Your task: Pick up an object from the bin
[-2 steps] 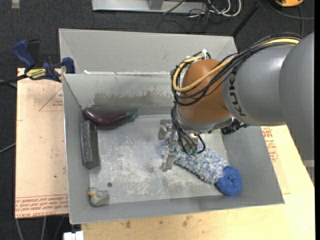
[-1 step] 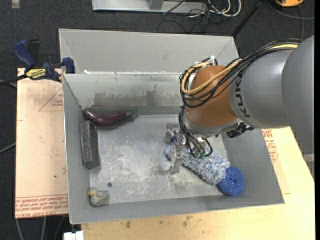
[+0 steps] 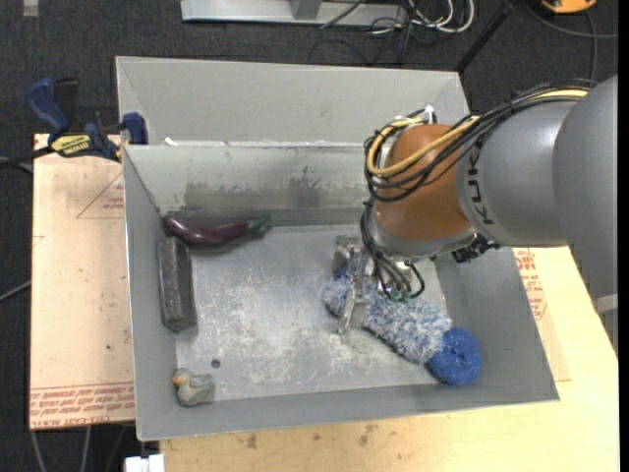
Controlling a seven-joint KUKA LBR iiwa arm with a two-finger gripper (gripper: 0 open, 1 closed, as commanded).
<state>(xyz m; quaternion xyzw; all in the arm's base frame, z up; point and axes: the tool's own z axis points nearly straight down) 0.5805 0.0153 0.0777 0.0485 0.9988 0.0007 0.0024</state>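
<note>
My gripper (image 3: 350, 298) reaches down into the right half of the bin, its metal fingers at the left end of a fuzzy blue-and-white cloth thing (image 3: 403, 324). A tuft of that fabric sits at the fingers, but I cannot make out whether they clamp it. A round bright-blue ball end (image 3: 455, 357) lies at the cloth's lower right, near the bin's front right corner.
A dark purple eggplant-shaped toy (image 3: 211, 229) lies against the back wall at left. Below it a grey rectangular bar (image 3: 177, 283) runs along the left wall. A small grey-tan lump (image 3: 194, 386) sits in the front left corner. The arm with its orange cover hangs over the right side.
</note>
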